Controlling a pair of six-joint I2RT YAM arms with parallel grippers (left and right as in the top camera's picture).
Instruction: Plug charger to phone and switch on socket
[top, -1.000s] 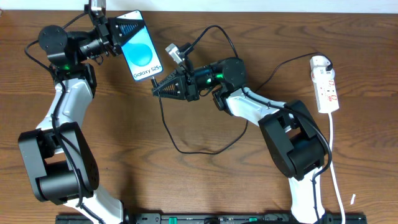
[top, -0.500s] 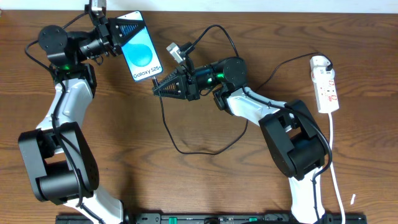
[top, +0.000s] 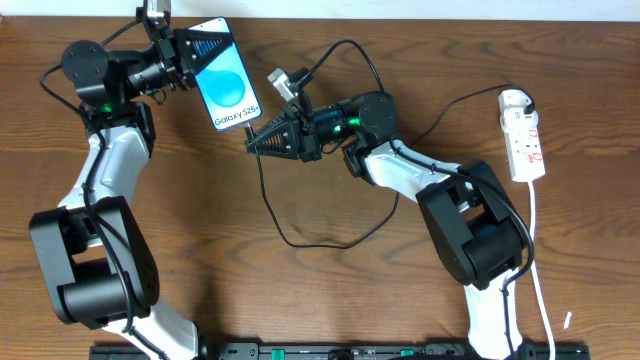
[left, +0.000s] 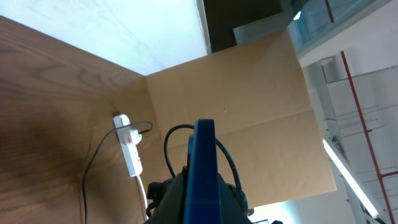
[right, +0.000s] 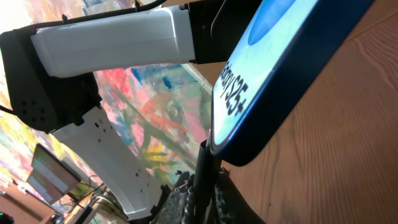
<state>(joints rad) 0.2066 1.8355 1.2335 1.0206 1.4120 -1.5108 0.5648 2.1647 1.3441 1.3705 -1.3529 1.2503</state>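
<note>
Trouble could come at the tip of our thin black charger cable (top: 261, 180), pinched tight by our right gripper (top: 250, 144) right at the bottom edge of the slim blue-screen phone (top: 229, 88), which our left gripper (top: 208, 46) pinches up in the air. A crooked tip may miss the hole or push the phone loose.

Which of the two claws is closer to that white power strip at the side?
Right. The right gripper holds the charger at the phone's lower end, far from the power strip; the left gripper grips the phone, farther off.
</note>
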